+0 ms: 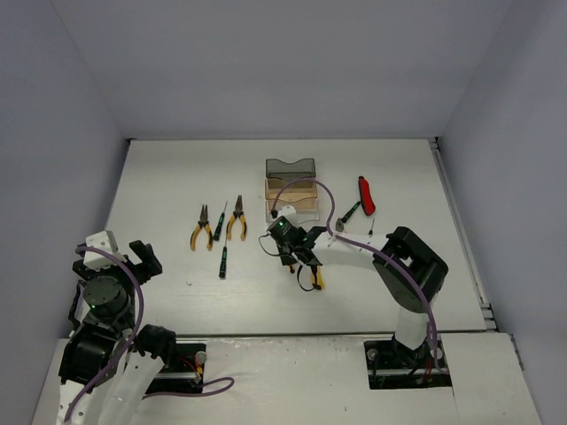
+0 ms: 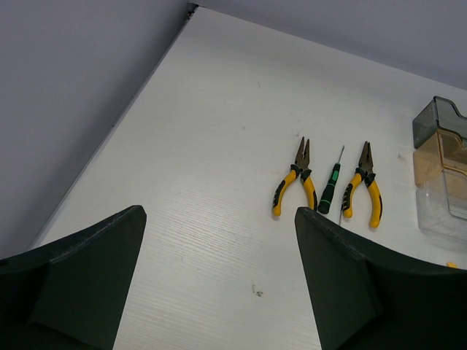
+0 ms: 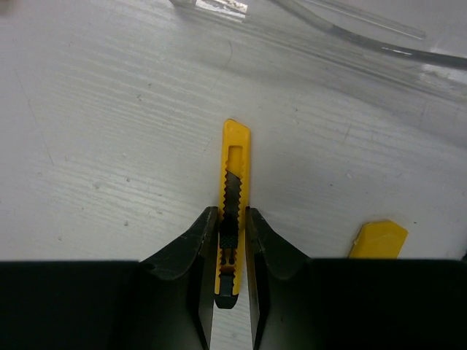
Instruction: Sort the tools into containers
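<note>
Yellow utility knife (image 3: 235, 182), on or just above the white table (image 3: 109, 146) near the containers (image 1: 291, 188), was pinched at its sides by the right gripper (image 3: 232, 216). The left gripper (image 2: 219, 215) stood spread wide by the table's left edge, pliers (image 2: 300, 172) well ahead.

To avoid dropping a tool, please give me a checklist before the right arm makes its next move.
1. Right jaws shut on the yellow knife: ok.
2. Grip at mid-length: ok.
3. Second knife apart from the jaws: ok.
4. Knife off the table: cannot tell.
5. Cable clear of the containers: cannot tell.
6. Left jaws open, holding nothing: ok.
</note>
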Controlling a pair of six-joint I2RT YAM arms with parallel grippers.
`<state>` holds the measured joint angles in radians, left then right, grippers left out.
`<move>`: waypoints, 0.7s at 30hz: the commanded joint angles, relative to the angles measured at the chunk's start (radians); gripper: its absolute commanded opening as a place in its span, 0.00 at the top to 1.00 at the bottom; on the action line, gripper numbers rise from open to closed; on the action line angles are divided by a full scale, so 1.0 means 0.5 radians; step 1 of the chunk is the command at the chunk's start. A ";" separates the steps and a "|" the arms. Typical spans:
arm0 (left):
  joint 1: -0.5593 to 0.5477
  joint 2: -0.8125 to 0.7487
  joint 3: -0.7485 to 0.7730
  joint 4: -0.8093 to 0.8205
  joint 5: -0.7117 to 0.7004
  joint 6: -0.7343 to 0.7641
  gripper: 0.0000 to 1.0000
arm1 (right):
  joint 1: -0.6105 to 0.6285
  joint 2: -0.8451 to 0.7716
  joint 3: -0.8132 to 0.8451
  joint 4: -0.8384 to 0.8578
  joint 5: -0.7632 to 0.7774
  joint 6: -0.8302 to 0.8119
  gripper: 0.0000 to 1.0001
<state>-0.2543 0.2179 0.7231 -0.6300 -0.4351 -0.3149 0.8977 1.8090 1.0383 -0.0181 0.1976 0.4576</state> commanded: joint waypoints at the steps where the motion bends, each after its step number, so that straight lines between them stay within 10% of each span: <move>1: -0.010 0.046 0.014 0.125 -0.005 0.031 0.20 | 0.079 -0.196 0.122 0.015 -0.063 -0.108 1.00; 12: -0.010 0.018 0.008 0.125 -0.020 0.034 0.19 | 0.014 -0.385 0.662 0.018 0.303 -1.025 1.00; 21: -0.010 0.007 0.003 0.122 -0.043 0.035 0.19 | -0.484 -0.045 1.124 0.158 -0.376 -2.118 1.00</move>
<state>-0.2543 0.2132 0.7216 -0.6304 -0.4405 -0.3145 0.7254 1.7168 1.5154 0.0182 0.1427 -0.2631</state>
